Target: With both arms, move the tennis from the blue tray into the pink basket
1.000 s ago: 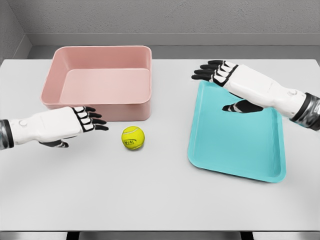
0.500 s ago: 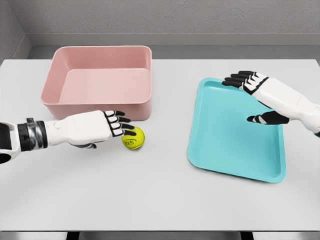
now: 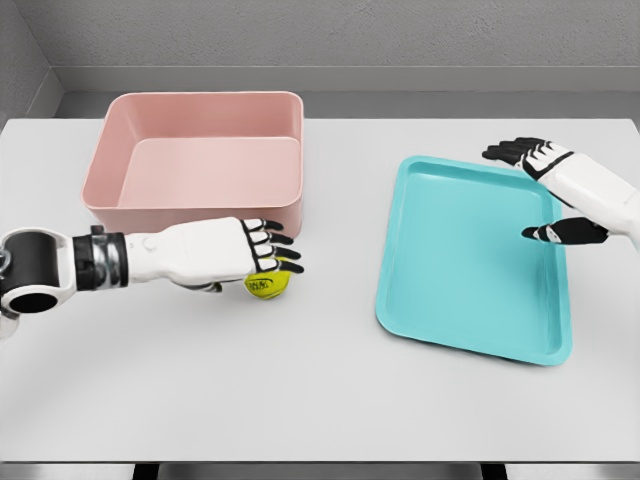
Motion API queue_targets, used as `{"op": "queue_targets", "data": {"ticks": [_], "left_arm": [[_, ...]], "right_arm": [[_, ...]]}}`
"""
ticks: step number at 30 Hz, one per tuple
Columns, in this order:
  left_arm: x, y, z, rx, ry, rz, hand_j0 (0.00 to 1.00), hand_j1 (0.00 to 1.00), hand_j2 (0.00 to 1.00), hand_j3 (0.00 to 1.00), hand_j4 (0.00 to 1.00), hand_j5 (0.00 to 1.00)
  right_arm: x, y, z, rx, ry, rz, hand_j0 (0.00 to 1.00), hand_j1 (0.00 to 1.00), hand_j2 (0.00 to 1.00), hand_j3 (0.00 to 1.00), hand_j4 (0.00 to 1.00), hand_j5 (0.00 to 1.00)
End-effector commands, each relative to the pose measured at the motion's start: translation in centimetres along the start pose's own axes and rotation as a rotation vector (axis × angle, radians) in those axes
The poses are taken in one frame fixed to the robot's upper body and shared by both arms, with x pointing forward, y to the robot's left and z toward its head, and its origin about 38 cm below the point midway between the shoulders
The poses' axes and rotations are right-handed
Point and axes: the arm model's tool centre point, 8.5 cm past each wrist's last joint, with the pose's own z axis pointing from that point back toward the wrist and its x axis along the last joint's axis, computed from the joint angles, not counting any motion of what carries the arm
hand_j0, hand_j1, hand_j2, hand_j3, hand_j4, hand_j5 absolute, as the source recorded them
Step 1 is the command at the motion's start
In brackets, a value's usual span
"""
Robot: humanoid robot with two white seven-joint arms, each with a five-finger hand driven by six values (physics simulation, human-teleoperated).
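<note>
Reaching farther, the left hand (image 3: pixel 250 250) now covers the tennis ball (image 3: pixel 268 286), fingers spread, not gripping.

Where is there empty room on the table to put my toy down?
Bare table runs along the near edge and between the pink basket and blue tray. It's crowded beside the basket, where the left robot hand covers the tennis ball.
</note>
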Motion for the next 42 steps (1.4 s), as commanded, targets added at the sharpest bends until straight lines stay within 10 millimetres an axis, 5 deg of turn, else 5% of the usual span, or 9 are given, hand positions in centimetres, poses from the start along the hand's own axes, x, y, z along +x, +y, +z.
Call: {"op": "queue_targets", "data": {"ticks": [1,7,26,29,32,38,42], "left_arm": [[0.2,-0.8,-0.6,-0.012,-0.013,0.024,1.0,1.0,1.0,1.0,1.0,1.0],[-0.5,-1.7,-2.2,-0.031,-0.014,0.051,1.0,1.0,1.0,1.0,1.0,1.0],[-1.5,-2.3,-2.9,-0.048,-0.002,0.068,1.0,1.0,1.0,1.0,1.0,1.0],[-1.5,-2.5,-2.8,-0.081,-0.002,0.067,0.78,0.78,0.78,0.78,0.78,0.78],[-1.5,-2.5,-2.8,-0.081,-0.002,0.067,0.78,0.78,0.78,0.78,0.78,0.78],[-1.6,-2.8,-2.8,-0.112,-0.002,0.072,0.49,0.49,0.49,0.49,0.49,0.49],[-1.6,-2.7,-2.7,-0.111,-0.003,0.074,0.46,0.46,0.46,0.46,0.46,0.46]], "right_arm": [[0.0,0.0,0.1,-0.004,0.0,-0.007,1.0,1.0,1.0,1.0,1.0,1.0],[0.0,-0.1,0.0,-0.005,0.0,-0.006,1.0,1.0,1.0,1.0,1.0,1.0],[-0.3,0.1,0.1,-0.003,0.007,-0.012,1.0,1.0,1.0,1.0,1.0,1.0],[-0.3,0.1,0.1,-0.003,0.007,-0.012,1.0,1.0,1.0,1.0,1.0,1.0],[-0.3,0.1,0.1,-0.003,0.007,-0.012,1.0,1.0,1.0,1.0,1.0,1.0],[-0.3,0.1,0.1,-0.003,0.007,-0.012,1.0,1.0,1.0,1.0,1.0,1.0],[-0.3,0.1,0.1,-0.004,0.006,-0.013,1.0,1.0,1.0,1.0,1.0,1.0]]}}
